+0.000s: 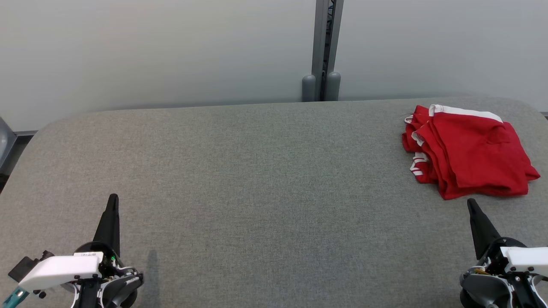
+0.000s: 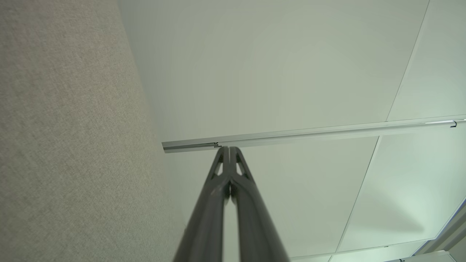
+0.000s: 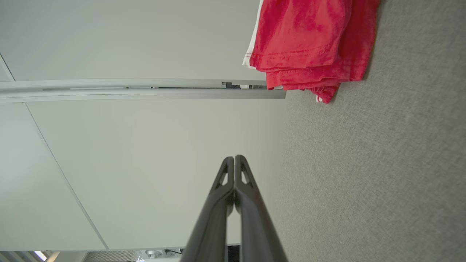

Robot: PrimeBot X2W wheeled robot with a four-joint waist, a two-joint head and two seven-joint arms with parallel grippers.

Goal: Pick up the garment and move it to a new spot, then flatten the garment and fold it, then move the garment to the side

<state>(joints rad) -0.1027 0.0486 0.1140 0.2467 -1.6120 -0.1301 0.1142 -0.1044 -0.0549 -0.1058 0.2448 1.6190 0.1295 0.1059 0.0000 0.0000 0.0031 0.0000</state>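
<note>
At the lower left, the left gripper (image 1: 113, 201) hovers well above the table (image 1: 257, 179), its two dark fingers pressed tight together with nothing between them. Its wrist view shows the same: tips meeting, no cloth caught. The grey, felt-like tabletop runs bare across the middle. Behind it is a pale wall (image 1: 171, 51), with a grey metal post (image 1: 323, 51) standing at the table's far edge.

Further right, the garment (image 1: 466, 149) lies on the table near its far right corner. It is red with white trim (image 1: 466, 112) and sits in a fairly neat, folded stack of several layers, not spread flat. Its near hem (image 1: 483, 190) faces the robot.

At the lower right, the right gripper (image 1: 472, 204) points up toward that hem, close to it but apart from it. Its fingers are also fully closed and hold nothing.

The cloth looks like thin jersey, so it is probably light, soft and limp. It should sag and open out once it is lifted, and nothing about it seems fragile. The felt-like top may grip it a little, so lifting looks safer than dragging. The stitched near hem is the handiest place to pinch, being a firm double edge nearest the right gripper. Its layers are stacked there, so a shallow pinch may take only the top one, and a deeper bite would carry the whole pile. The fingers would have to open first.
</note>
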